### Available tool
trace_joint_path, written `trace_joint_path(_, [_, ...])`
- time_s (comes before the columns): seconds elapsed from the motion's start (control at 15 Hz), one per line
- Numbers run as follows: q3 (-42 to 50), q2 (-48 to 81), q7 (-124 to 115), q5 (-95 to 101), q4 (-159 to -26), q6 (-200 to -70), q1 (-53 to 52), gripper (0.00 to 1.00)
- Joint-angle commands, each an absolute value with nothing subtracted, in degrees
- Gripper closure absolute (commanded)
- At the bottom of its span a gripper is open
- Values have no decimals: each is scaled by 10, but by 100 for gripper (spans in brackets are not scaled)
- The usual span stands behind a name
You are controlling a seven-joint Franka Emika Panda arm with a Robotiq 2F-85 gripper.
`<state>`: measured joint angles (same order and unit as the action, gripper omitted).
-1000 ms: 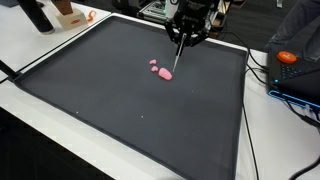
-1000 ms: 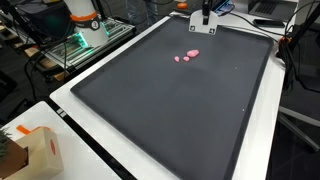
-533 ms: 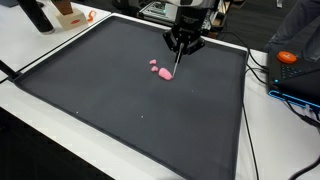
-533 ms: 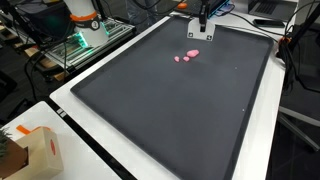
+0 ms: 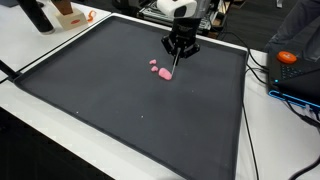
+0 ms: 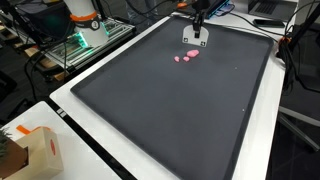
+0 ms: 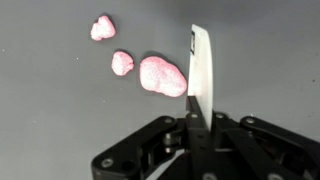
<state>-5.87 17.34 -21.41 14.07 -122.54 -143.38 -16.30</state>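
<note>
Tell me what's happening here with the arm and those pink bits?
A single robot arm is working over a dark mat. Its jaws are shut on a thin white blade, which points down toward the mat. Three pink, dough-like pieces lie in a short row on the mat: a large lump, a middle lump and a small lump. The blade's tip sits right beside the large lump, but it isn't clear whether the two touch.
</note>
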Motion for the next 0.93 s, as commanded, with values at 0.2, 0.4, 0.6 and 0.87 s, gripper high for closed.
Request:
trace_joint_path(0.2, [-51, 188, -212, 128, -1222, -1437, -158, 99])
trace_joint_path(0.4, [-54, 200, -201, 117, -1217, -1439, -153, 99])
trace_joint_path(0.6, [-49, 208, -207, 118, -1214, -1442, -154, 99])
trace_joint_path(0.87, [-45, 214, -207, 119, -1213, -1450, -155, 99])
